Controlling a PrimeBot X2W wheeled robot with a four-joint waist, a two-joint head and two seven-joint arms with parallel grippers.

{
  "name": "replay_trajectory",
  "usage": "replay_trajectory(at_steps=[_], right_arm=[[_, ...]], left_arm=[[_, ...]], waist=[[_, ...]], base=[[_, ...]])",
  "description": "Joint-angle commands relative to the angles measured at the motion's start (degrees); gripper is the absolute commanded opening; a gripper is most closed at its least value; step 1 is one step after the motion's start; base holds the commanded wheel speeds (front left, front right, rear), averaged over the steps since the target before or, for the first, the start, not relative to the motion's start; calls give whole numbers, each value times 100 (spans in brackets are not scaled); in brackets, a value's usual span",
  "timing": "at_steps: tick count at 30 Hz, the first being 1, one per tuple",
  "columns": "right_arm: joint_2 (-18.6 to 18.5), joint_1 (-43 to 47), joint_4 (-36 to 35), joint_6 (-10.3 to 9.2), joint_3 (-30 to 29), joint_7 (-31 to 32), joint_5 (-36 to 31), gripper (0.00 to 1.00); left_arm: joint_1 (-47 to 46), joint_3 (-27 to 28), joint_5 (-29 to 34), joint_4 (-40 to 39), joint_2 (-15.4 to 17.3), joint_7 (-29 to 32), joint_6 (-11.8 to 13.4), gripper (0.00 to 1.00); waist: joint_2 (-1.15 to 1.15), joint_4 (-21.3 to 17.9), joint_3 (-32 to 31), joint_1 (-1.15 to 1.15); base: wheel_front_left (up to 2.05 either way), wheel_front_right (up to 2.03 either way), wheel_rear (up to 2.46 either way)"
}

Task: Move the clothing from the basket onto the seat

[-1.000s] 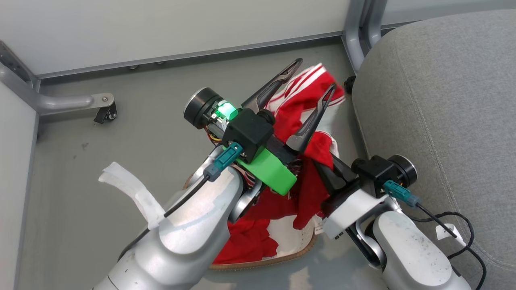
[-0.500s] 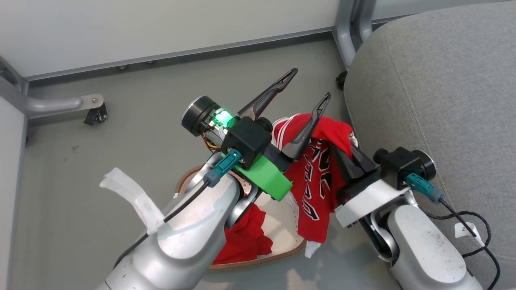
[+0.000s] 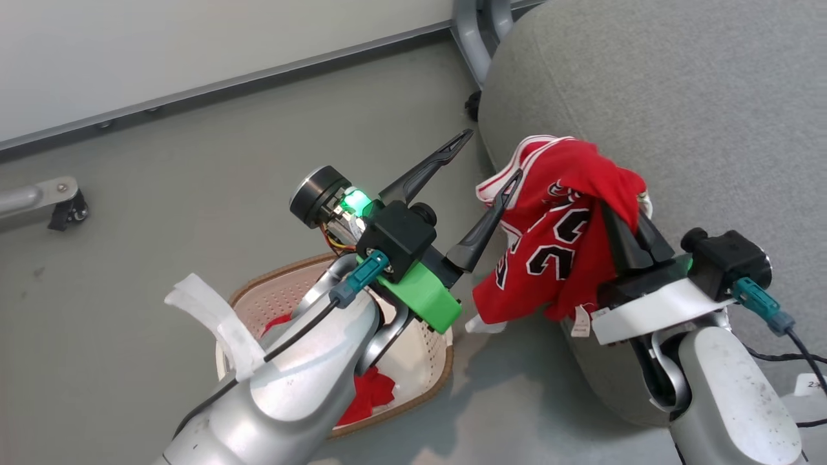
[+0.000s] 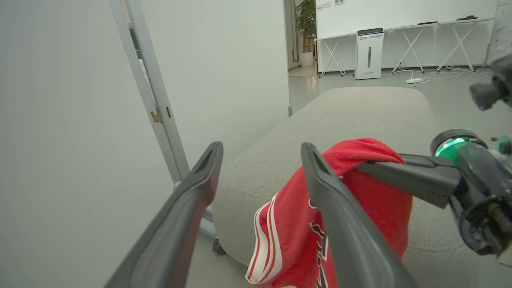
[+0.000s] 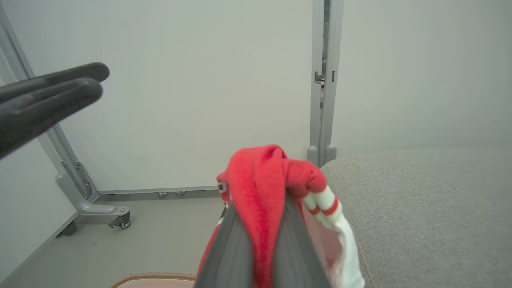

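A red jersey with black-and-white lettering hangs from my right gripper, which is shut on a bunch of its fabric. It hangs over the front left edge of the grey seat, clear of the floor. Left of the jersey, my left gripper is open and holds nothing. The cream basket stands on the floor under my left forearm, with a second red garment inside. In the left wrist view my open left gripper frames the jersey and the seat. The right wrist view shows the fabric bunched between the shut fingers.
A grey metal frame leg with a caster stands on the floor at the left, below a pale wall panel. Another frame post rises beside the seat's far corner. A black cable runs along my right arm.
My right gripper has lifted the jersey out of the basket and carried it right, over the seat's edge. The head camera has turned right. The left gripper has stayed open.
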Motion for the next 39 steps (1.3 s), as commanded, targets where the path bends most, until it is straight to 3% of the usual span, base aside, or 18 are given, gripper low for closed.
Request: replay_trajectory(at_steps=[1,12,23,31,39], right_arm=[[-12,85,-84,-2,-107,-13,-35,0],[94,354,-395,-2,-737,-12,-58,0],[173,486,-493,-2,-957,-12,105,0],[-88,-321,-686,-2,-1301,-12,89,0],[-468,-1895,-691,-2,-1742,-12,23,0]], left_arm=[[-19,-9,28,27,56,11,2,100],[-150,-100,47,73,155,20,-3,100],[-122,-79,-1,117,252,4,65,100],[-124,23,11,29,354,0,166,100],[-431,66,174,-156,535,51,242,100]], waist=[[0,-316,166,0],[0,-984,415,0],[0,-1197,575,0],[0,-1097,997,0],[0,-951,1903,0]], base=[[0,0,0],[0,0,0],[0,0,0],[0,0,0],[0,0,0]])
